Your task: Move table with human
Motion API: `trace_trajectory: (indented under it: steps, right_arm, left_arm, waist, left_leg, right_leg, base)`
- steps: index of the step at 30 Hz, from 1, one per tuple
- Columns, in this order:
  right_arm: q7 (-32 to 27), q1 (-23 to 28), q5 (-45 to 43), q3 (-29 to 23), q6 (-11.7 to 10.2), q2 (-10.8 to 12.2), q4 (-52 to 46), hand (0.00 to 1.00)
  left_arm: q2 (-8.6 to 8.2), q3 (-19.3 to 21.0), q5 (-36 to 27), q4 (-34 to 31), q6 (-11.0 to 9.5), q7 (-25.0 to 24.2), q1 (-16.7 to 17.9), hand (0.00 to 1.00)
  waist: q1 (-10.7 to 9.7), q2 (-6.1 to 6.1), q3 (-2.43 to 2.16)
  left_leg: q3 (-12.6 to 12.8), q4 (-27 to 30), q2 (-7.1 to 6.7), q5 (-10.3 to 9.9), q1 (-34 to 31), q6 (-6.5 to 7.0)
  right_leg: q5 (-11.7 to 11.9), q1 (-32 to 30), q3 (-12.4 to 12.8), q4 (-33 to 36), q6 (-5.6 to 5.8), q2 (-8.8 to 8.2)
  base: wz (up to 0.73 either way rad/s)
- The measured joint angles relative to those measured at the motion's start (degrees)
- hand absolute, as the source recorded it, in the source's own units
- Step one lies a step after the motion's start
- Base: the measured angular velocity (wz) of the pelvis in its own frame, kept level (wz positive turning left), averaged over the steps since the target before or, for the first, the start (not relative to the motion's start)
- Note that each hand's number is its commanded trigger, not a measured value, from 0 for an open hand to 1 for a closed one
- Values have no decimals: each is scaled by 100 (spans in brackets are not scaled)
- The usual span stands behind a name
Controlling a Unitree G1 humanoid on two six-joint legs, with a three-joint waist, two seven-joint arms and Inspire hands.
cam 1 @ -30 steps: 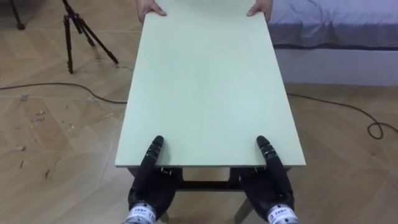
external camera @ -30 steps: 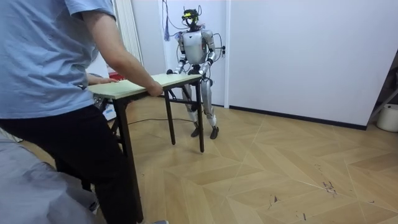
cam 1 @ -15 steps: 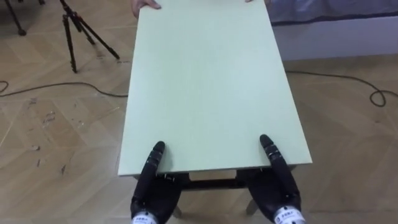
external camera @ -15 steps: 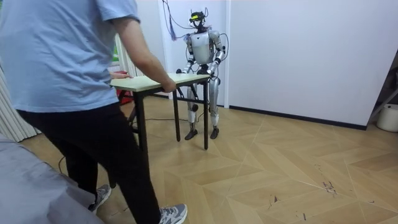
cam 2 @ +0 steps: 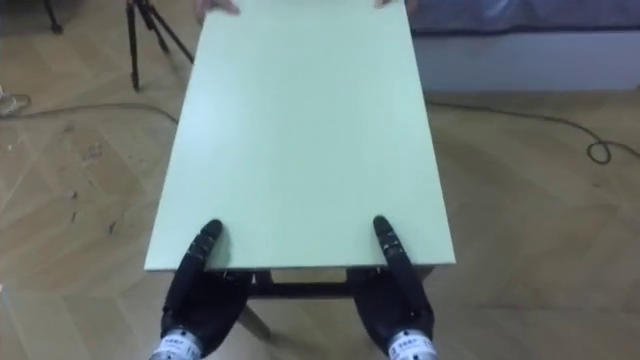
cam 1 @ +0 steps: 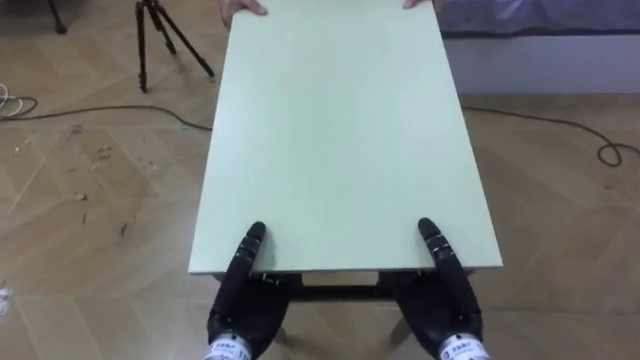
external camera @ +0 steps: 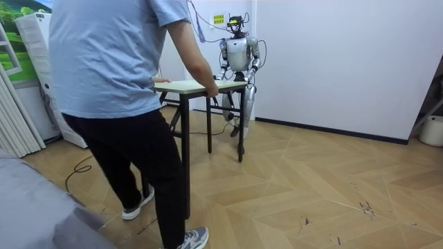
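The wooden floor (external camera: 311, 194) spread across the room view, with a white wall (external camera: 332, 55) at the far side. The robot stood before that wall, at the far end of the table (external camera: 187, 86).

A person (external camera: 111, 69) in a blue shirt and dark trousers stood at the table's near end in that view, back to the camera, one hand (external camera: 210, 88) on a corner of the top. The same view showed the table's dark legs and its top held level between the two.

The eye views looked down on the pale green top, with the table's long axis running straight away from the robot, near to far. Its short near edge lay before the robot, and its short far edge was at the top of the view.

To the far right lay a bed (cam 1: 540, 15), and to the far left stood a dark tripod (cam 1: 160, 35).

At the far edge the person's two hands (cam 1: 243, 8) rested on the corners.

The robot's left hand (cam 1: 240, 300) sat at the near left corner and its right hand (cam 1: 445, 300) at the near right. Each had its thumb laid flat on the top and the rest hidden beneath the board, so how far either was closed could not be told.
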Motion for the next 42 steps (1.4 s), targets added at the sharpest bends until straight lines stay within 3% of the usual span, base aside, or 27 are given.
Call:
trace_trajectory:
  steps: [4,6,8,9,11,15,16,17,18,19,20,21,22,23,25,26,27,28,29,30,31,32,33,34,39,41,42]
  right_arm:
    - [-4,-52,174,13,56,104,2,100]
    - [-6,-77,165,42,39,149,78,100]
    - [-6,-71,186,36,48,179,191,100]
    - [-6,-65,224,35,74,219,287,100]
    - [-46,-59,262,36,166,272,362,100]
    - [-59,-61,382,43,258,354,475,100]
    - [-59,-84,383,34,256,350,474,100]
    - [-59,-86,378,29,254,345,476,100]
    - [-61,-88,345,64,259,345,522,100]
    - [-66,-98,285,147,265,320,541,100]
    - [-78,-115,121,173,282,301,542,100]
    - [-87,-114,63,169,282,293,542,100]
    - [-87,-132,-9,161,279,253,541,100]
    - [-87,-154,-41,162,279,229,541,100]
    - [-88,-276,-129,159,265,183,478,100]
    - [-91,-286,-132,159,256,178,424,100]
    - [-107,-293,-130,158,202,76,289,100]
    - [-123,-289,-179,157,110,33,255,100]
    - [-127,-263,-270,182,86,58,255,100]
    - [-124,-262,-300,196,79,80,214,100]
    - [-128,-291,-312,200,22,-8,-33,100]
    - [-124,-290,-303,194,-58,-112,-98,100]
    - [-133,-278,-301,210,-151,-130,-111,100]
    - [-149,-277,-294,179,-143,-104,-93,100]
    - [-149,-376,-168,41,-161,-62,-142,100]
    - [-149,-356,-164,27,-162,-73,-135,100]
    - [-149,-332,-153,19,-164,-105,-124,100]
  left_arm:
    - [153,-18,71,-165,-48,6,-85,100]
    - [186,16,78,-161,-46,7,-86,100]
    - [224,21,118,-133,-46,38,-79,100]
    - [278,14,136,-129,-45,79,-67,100]
    - [374,17,123,-120,-48,89,-39,100]
    - [472,-8,215,-128,-56,68,-19,100]
    - [457,27,238,-131,-59,68,-21,100]
    - [446,31,236,-130,-64,69,-16,100]
    - [424,42,206,-125,-118,45,97,100]
    - [354,61,116,-128,-232,-67,317,100]
    - [302,62,1,-135,-299,-170,486,100]
    - [284,59,-41,-138,-292,-192,541,100]
    - [226,56,-67,-139,-277,-202,584,100]
    - [199,62,-66,-146,-277,-202,591,100]
    - [152,73,-71,-239,-281,-202,591,100]
    - [133,73,-71,-265,-277,-201,590,100]
    - [86,69,-69,-320,-251,-200,574,100]
    - [31,31,-50,-310,-231,-105,514,100]
    - [88,14,7,-306,-234,-28,497,100]
    - [140,19,6,-336,-250,-28,495,100]
    - [76,67,-6,-427,-247,-49,426,100]
    - [-52,50,4,-421,-213,-49,414,100]
    - [-141,32,-2,-407,-166,-49,435,100]
    - [-103,34,2,-393,-171,-49,387,100]
    - [23,-73,9,-350,-264,13,-51,100]
    - [34,-124,-9,-318,-295,44,-66,100]
    - [34,-161,-12,-302,-293,88,-64,100]
  waist:
    - [204,-190,-28]
    - [232,-200,-24]
    - [289,-165,-22]
    - [367,-166,-22]
    - [423,-164,-23]
    - [679,21,-39]
    - [761,100,-62]
    - [794,126,-48]
    - [845,102,-28]
    - [882,94,-26]
    - [867,119,-10]
    - [824,139,-12]
    - [757,194,-8]
    - [727,217,-3]
    - [575,377,37]
    - [530,435,50]
    - [443,570,104]
    - [402,607,159]
    - [336,522,21]
    - [303,384,-84]
    - [154,470,-14]
    - [142,697,37]
    - [127,895,43]
    - [15,910,52]
    - [-178,845,59]
    - [-293,840,57]
    - [-313,837,56]
  left_leg:
    - [169,-288,307,578,-400,32]
    - [196,-329,450,770,-532,49]
    - [187,-394,657,940,-583,-76]
    - [174,-414,795,1031,-586,-204]
    - [117,-541,937,1209,-585,-455]
    - [87,-1144,1169,1806,-499,-1300]
    - [-178,-1265,1197,2052,-502,-1552]
    - [-436,-1209,1187,2096,-501,-1575]
    - [-801,-625,1161,1871,-555,-1264]
    - [-1060,295,1144,1283,-590,-918]
    - [-1299,1157,1089,712,-607,-950]
    - [-1379,1566,1051,456,-613,-973]
    - [-1558,2355,1013,-31,-595,-974]
    - [-1665,2668,991,-251,-548,-939]
    - [-1858,3526,1134,-969,-109,-932]
    - [-1889,3625,1179,-1075,19,-934]
    - [-2020,3472,1176,-1292,189,-1014]
    - [-2229,3046,881,-1361,303,-1042]
    - [-2604,2227,540,-1375,436,-1193]
    - [-2766,1714,337,-1369,543,-1325]
    - [-2728,1855,383,-1488,565,-1399]
    - [-2662,2082,609,-1612,702,-1383]
    - [-2618,2001,812,-1781,1151,-1421]
    - [-2624,1662,882,-1808,1515,-1451]
    - [-2674,205,855,-2053,2049,-1413]
    - [-2670,24,728,-2046,2014,-1370]
    - [-2630,-26,609,-1978,1985,-1246]
  right_leg:
    - [-490,187,-94,-1621,-79,453]
    - [-587,149,-94,-1904,-110,618]
    - [-561,44,-103,-1915,-227,811]
    - [-513,4,-113,-1933,-351,919]
    - [-426,-68,-147,-1925,-439,1113]
    - [-162,-298,-301,-1927,-727,1398]
    - [-63,-410,-304,-1918,-787,1474]
    - [-17,-435,-306,-1908,-772,1456]
    - [14,-420,-497,-1865,-795,1265]
    - [39,-384,-705,-1822,-783,1046]
    - [112,-332,-880,-1844,-720,907]
    - [132,-302,-1024,-1853,-704,838]
    - [184,-268,-1326,-1853,-655,756]
    - [208,-251,-1497,-1853,-630,725]
    - [291,-214,-2174,-1862,-578,677]
    - [306,-218,-2307,-1839,-564,676]
    - [290,-252,-2395,-1649,-535,662]
    - [190,-549,-1964,-1321,-768,719]
    - [187,-948,-1115,-1604,-981,1218]
    - [340,-1134,-860,-1986,-1146,1384]
    - [971,-1288,-893,-2239,-1235,1523]
    - [1001,-1275,-990,-2212,-1256,1596]
    - [1005,-1248,-1141,-2180,-1304,1681]
    - [1021,-1301,-1286,-2164,-1329,1662]
    - [1247,-1886,-1594,-2043,-1316,1450]
    - [1391,-1936,-1615,-2046,-1262,1301]
    - [1516,-1934,-1590,-2134,-1218,1201]
  base:
    - [-32]
    - [-21]
    - [-19]
    - [-23]
    - [-16]
    - [-19]
    - [-23]
    - [-44]
    - [-66]
    - [-80]
    - [-57]
    - [-20]
    - [9]
    - [14]
    - [17]
    - [33]
    - [42]
    - [50]
    - [36]
    - [59]
    - [52]
    - [45]
    - [28]
    - [48]
    - [35]
    - [18]
    - [0]
